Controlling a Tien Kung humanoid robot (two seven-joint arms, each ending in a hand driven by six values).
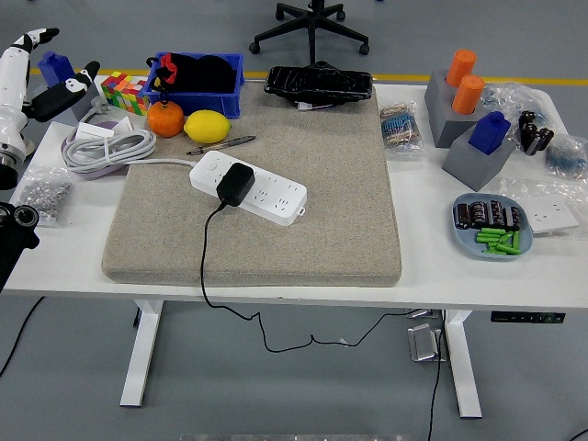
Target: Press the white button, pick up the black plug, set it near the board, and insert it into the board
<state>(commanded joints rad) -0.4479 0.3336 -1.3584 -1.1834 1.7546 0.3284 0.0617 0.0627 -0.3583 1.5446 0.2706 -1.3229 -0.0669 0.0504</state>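
A white power strip (262, 191) lies slanted on the grey mat (303, 239), left of centre. A black plug (235, 184) sits pushed into the strip, and its black cable (206, 266) runs down over the table's front edge. The strip's round button end (211, 166) points to the upper left. My left hand (55, 64), white with black fingertips, is raised at the picture's far left edge, well away from the strip. Its fingers are spread and hold nothing. My right arm does not show.
On the back part of the mat lie a lemon (207, 126), an orange (164, 118), a pen (220, 144), a blue bin (195, 81) and a black plastic-wrapped bundle. A coiled white cable (106, 147) sits left. Grey blocks (478, 156) and a blue dish (490, 230) stand right.
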